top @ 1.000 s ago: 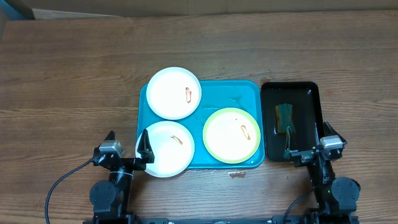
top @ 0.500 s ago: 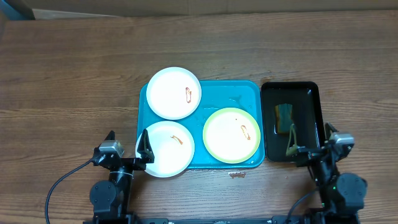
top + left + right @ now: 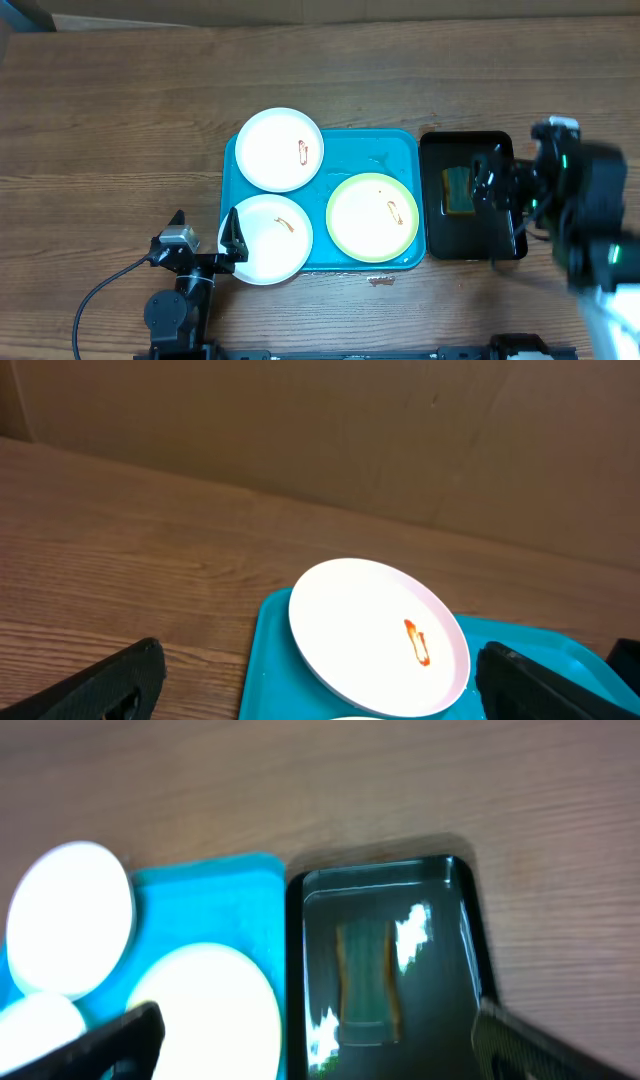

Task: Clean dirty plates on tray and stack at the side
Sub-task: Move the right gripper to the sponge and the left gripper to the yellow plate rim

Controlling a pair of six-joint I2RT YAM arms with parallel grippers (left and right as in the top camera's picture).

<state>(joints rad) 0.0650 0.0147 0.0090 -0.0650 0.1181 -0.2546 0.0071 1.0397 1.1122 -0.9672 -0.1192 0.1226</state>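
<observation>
The turquoise tray (image 3: 330,262) holds three dirty plates, each with an orange-red smear. A white one (image 3: 281,149) is at its far left, a second white one (image 3: 268,238) overhangs its near left edge, and a yellow-green rimmed one (image 3: 372,217) is at the right. My left gripper (image 3: 206,225) is open and empty, raised well above the table at the near-left white plate's edge. Its wrist view shows the far white plate (image 3: 380,622) between the open fingers (image 3: 320,695). My right gripper (image 3: 500,195), blurred, is open and empty above the black tray (image 3: 467,248). It also shows in the right wrist view (image 3: 315,1040).
The narrow black tray (image 3: 450,880) stands right of the turquoise tray and holds a green-and-yellow sponge (image 3: 458,189), also seen in the right wrist view (image 3: 365,982). A small stain (image 3: 381,281) marks the wood in front of the turquoise tray. Bare wooden table lies to the left (image 3: 110,130).
My right arm has risen from the near table edge and swung away from me over the black tray's right side. The left arm and the plates have not moved.
</observation>
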